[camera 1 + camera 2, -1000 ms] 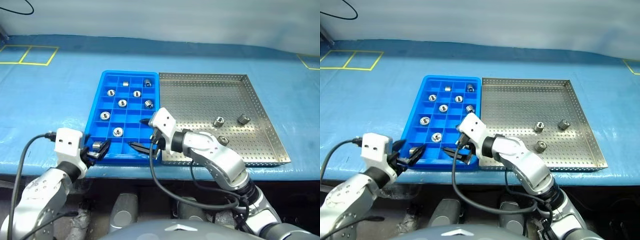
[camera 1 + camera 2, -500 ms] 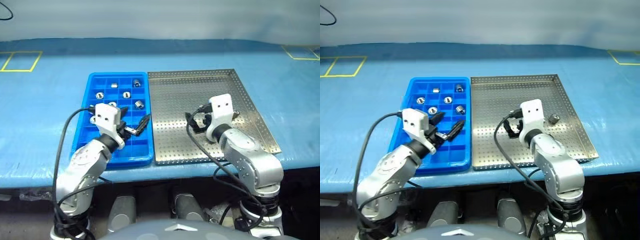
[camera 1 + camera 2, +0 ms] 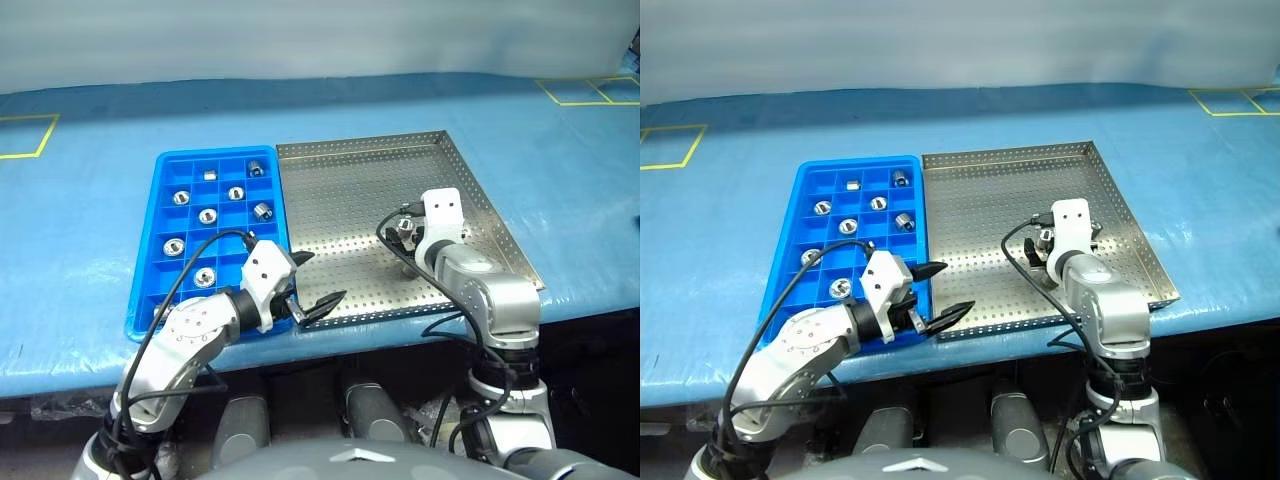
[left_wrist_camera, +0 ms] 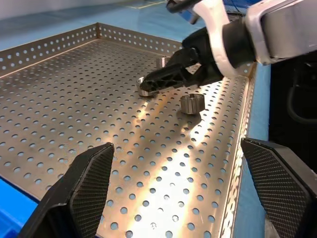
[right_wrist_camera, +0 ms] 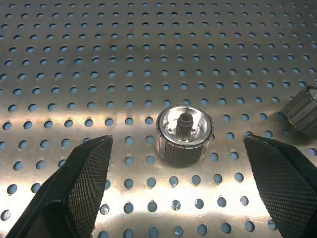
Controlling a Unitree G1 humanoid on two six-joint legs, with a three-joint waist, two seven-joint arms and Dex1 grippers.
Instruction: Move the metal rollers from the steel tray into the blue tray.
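Now the right tool (image 5: 173, 193) hangs with its 2 black fingers spread wide around 1 small shiny metal roller (image 5: 184, 135) on the perforated steel tray (image 3: 340, 190), not touching it. Left tool (image 3: 312, 285) is open and empty over the seam between that tray and the bright blue compartment tray (image 3: 150, 260), which holds 9 rollers on the blue tabletop (image 3: 80, 210).

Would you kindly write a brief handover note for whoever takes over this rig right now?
Left pincer: open, empty, over the near edge where the blue tray meets the steel tray.
Right pincer: open, empty, lined up on a metal roller in the steel tray.
Done: nine rollers sit in blue tray compartments.
Left: three rollers in the steel tray, in the left wrist view.
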